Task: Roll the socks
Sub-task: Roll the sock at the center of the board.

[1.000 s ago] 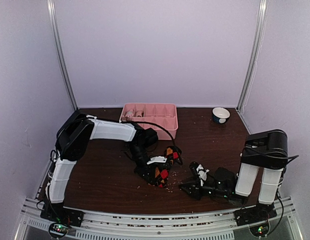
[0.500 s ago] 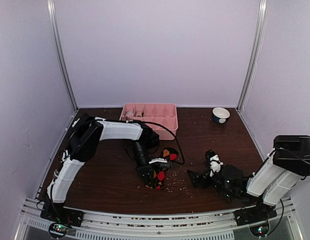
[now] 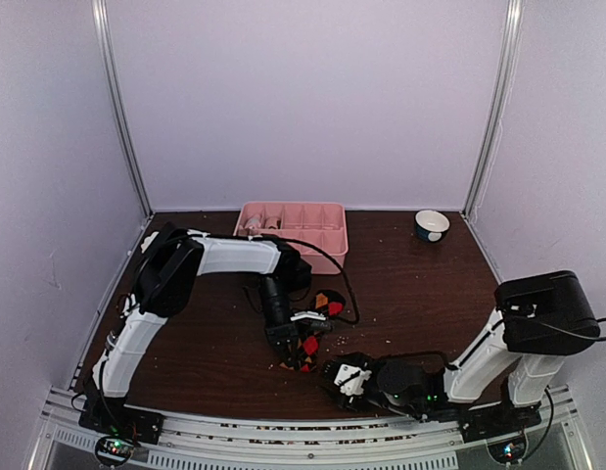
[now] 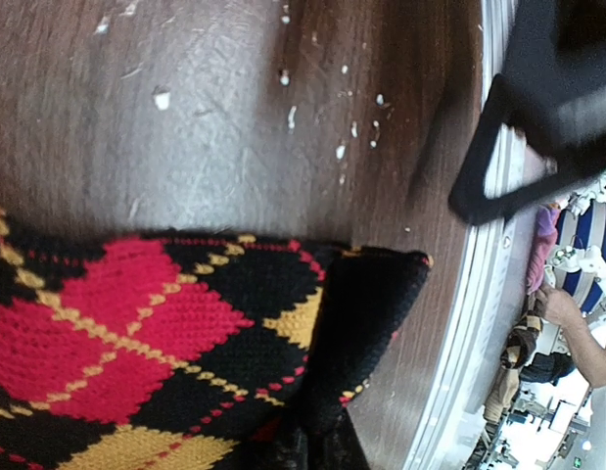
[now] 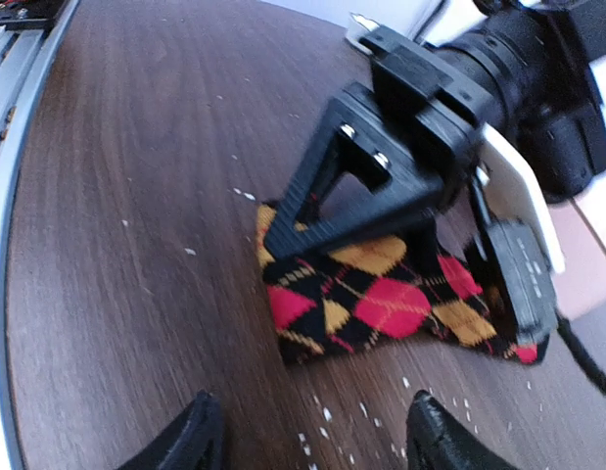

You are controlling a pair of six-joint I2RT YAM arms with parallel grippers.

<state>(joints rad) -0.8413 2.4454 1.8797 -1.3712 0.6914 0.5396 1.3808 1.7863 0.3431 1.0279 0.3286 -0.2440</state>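
Left wrist view: argyle sock [image 4: 136,323] was cut off left and bottom | Right wrist view: right gripper [image 5: 312,446] fingers [image 5: 195,441] were cropped at bottom edge; left gripper [image 5: 288,233] hid the sock's middle | Top view: pink tray [image 3: 334,210] contents were too small to tell.

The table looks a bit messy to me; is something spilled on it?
Yes. Pale crumbs lie scattered over the dark table around the diamond-patterned sock, near the front edge. What they are cannot be told.
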